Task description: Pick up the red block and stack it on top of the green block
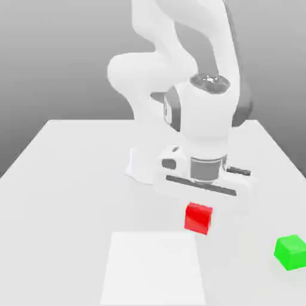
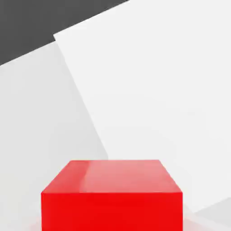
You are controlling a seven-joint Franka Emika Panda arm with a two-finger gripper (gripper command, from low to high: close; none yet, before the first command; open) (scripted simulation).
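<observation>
Pincer (image 1: 198,219) holds the red block (image 1: 198,217) beneath it.

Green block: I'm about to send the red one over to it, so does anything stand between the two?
Nothing visible stands between the red block and the green block; in the exterior view, only bare table shows there.

bare tabletop (image 1: 77,197) betw. white panel (image 1: 153,269) & green block (image 1: 291,252), block at ext. view's right
</observation>
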